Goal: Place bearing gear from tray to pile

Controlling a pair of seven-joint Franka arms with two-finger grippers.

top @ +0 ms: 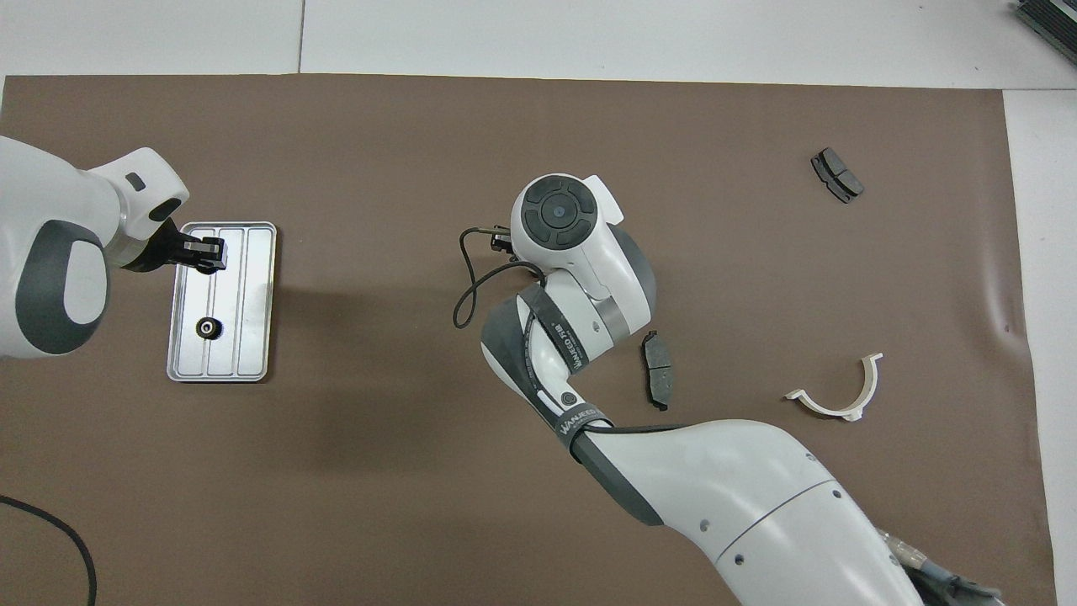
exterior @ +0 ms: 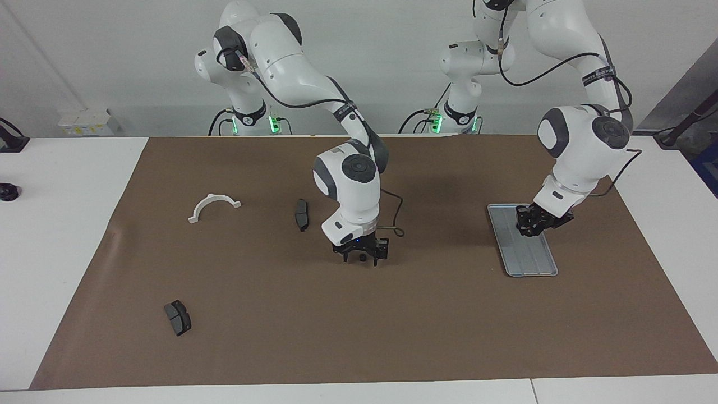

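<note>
A small dark bearing gear [top: 206, 328] lies in the silver ribbed tray [top: 252, 337] [exterior: 533, 261]. My left gripper [top: 204, 252] [exterior: 532, 224] hangs over the tray, apart from the gear, its fingertips partly closed, most likely on something hidden between them. In the facing view the gear is hidden by that gripper. My right gripper [exterior: 363, 259] is low over the middle of the mat, open, with a small dark thing between its fingers that I cannot identify. The pile is a white half-ring bracket [exterior: 214, 206] [top: 841, 396] and two dark brake pads [exterior: 302, 214] [exterior: 178, 317].
A brown mat [exterior: 449, 325] covers the table. One brake pad [top: 656, 358] lies beside the right arm's wrist. The second pad [top: 836, 175] is farther from the robots, toward the right arm's end. A thin cable [top: 463, 295] loops off the right wrist.
</note>
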